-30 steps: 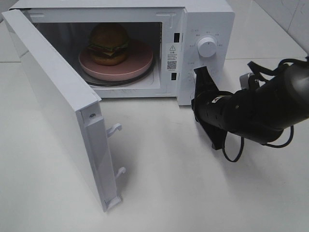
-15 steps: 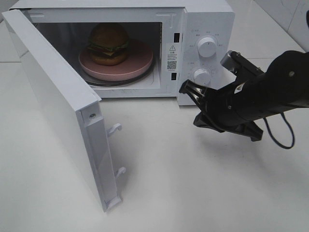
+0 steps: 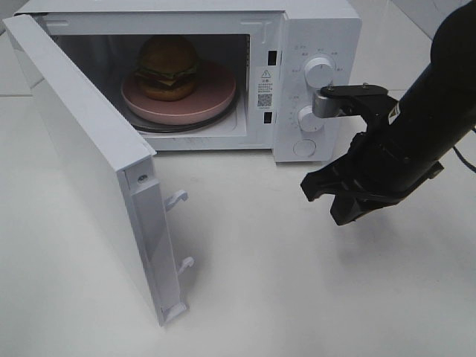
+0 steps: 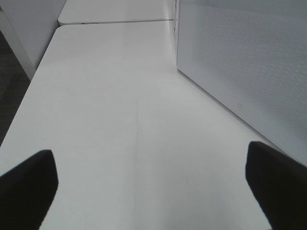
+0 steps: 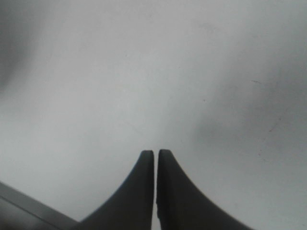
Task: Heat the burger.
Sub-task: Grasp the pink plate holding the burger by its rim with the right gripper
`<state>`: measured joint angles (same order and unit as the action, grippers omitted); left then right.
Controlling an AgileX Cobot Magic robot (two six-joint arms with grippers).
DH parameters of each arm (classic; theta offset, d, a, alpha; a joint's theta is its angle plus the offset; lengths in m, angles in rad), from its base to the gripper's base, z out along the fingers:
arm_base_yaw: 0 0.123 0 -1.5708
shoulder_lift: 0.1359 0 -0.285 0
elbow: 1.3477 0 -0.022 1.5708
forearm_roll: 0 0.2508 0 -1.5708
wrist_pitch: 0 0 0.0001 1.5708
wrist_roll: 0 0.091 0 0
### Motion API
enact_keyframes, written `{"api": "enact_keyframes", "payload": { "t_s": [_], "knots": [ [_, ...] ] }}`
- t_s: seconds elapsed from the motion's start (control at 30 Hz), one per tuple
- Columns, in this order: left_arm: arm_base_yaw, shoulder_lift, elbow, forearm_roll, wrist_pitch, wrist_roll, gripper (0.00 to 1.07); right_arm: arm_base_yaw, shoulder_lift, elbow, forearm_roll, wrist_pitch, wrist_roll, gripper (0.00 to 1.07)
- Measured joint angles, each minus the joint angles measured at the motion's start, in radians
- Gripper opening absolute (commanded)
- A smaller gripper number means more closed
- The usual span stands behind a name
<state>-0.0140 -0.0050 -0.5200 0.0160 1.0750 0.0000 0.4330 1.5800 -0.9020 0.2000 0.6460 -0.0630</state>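
Observation:
The burger (image 3: 167, 67), with a golden-brown bun, lettuce and cheese, sits on a round pink plate (image 3: 212, 97) inside the open white microwave (image 3: 316, 30). My right gripper (image 3: 335, 202) hangs over the table in front of the microwave's control panel, apart from it and pointing down. In the right wrist view the right gripper (image 5: 156, 153) is shut with nothing between its fingers, and only bare table lies below. My left gripper (image 4: 151, 181) is open and empty, low over the table beside the outer face of the door (image 4: 249, 62). It does not show in the exterior high view.
The microwave door (image 3: 82, 149) stands swung wide toward the front left, its latch hooks (image 3: 178, 199) sticking out. Two knobs (image 3: 318, 72) (image 3: 310, 119) and a round button (image 3: 303, 148) are on the panel. White table (image 3: 260, 297) spreads in front.
My right arm has pulled back from the lower knob and lifted, swinging to the right, so the gripper now points down at the table. The burger, plate and door have not moved.

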Motion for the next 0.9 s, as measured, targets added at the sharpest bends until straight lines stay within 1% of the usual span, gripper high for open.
{"api": "enact_keyframes", "payload": {
  "t_s": [0.03, 0.07, 0.1, 0.13, 0.17, 0.2, 0.23, 0.3, 0.4, 0.47, 0.57, 0.6, 0.67, 0.7, 0.77, 0.83, 0.9],
  "knots": [
    [0.000, 0.000, 0.000, 0.000, 0.000, 0.000, 1.01, -0.001, 0.000, -0.026, -0.005, 0.075, -0.113, 0.05],
    [0.000, 0.000, 0.000, 0.000, 0.000, 0.000, 1.01, -0.001, 0.000, -0.026, -0.005, 0.075, -0.113, 0.05],
    [0.000, 0.000, 0.000, 0.000, 0.000, 0.000, 1.01, -0.001, 0.000, -0.049, -0.008, 0.130, -0.238, 0.05],
    [0.000, 0.000, 0.000, 0.000, 0.000, 0.000, 1.01, -0.001, 0.000, -0.049, -0.008, 0.130, -0.238, 0.05],
    [0.000, 0.000, 0.000, 0.000, 0.000, 0.000, 1.01, -0.001, 0.000, -0.068, -0.009, 0.165, -0.370, 0.05],
    [0.000, 0.000, 0.000, 0.000, 0.000, 0.000, 1.01, -0.001, 0.000, -0.076, -0.009, 0.179, -0.434, 0.05],
    [0.000, 0.000, 0.000, 0.000, 0.000, 0.000, 1.01, -0.001, 0.000, -0.076, -0.009, 0.179, -0.434, 0.05],
    [0.000, 0.000, 0.000, 0.000, 0.000, 0.000, 1.01, -0.001, 0.000, -0.099, -0.014, 0.194, -0.669, 0.06],
    [0.000, 0.000, 0.000, 0.000, 0.000, 0.000, 1.01, -0.001, 0.000, -0.105, -0.018, 0.194, -0.738, 0.06],
    [0.000, 0.000, 0.000, 0.000, 0.000, 0.000, 1.01, -0.001, 0.000, -0.132, -0.036, 0.195, -1.020, 0.07],
    [0.000, 0.000, 0.000, 0.000, 0.000, 0.000, 1.01, -0.001, 0.000, -0.136, -0.038, 0.195, -1.070, 0.07],
    [0.000, 0.000, 0.000, 0.000, 0.000, 0.000, 1.01, -0.001, 0.000, -0.144, -0.041, 0.195, -1.168, 0.09],
    [0.000, 0.000, 0.000, 0.000, 0.000, 0.000, 1.01, -0.001, 0.000, -0.147, -0.043, 0.194, -1.210, 0.10],
    [0.000, 0.000, 0.000, 0.000, 0.000, 0.000, 1.01, 0.001, 0.000, -0.151, -0.048, 0.191, -1.267, 0.12],
    [0.000, 0.000, 0.000, 0.000, 0.000, 0.000, 1.01, 0.007, 0.000, -0.152, -0.059, 0.186, -1.284, 0.13],
    [0.000, 0.000, 0.000, 0.000, 0.000, 0.000, 1.01, 0.035, 0.000, -0.152, -0.112, 0.173, -1.307, 0.19],
    [0.000, 0.000, 0.000, 0.000, 0.000, 0.000, 1.01, 0.042, 0.000, -0.152, -0.123, 0.163, -1.310, 0.21]
  ]
}}
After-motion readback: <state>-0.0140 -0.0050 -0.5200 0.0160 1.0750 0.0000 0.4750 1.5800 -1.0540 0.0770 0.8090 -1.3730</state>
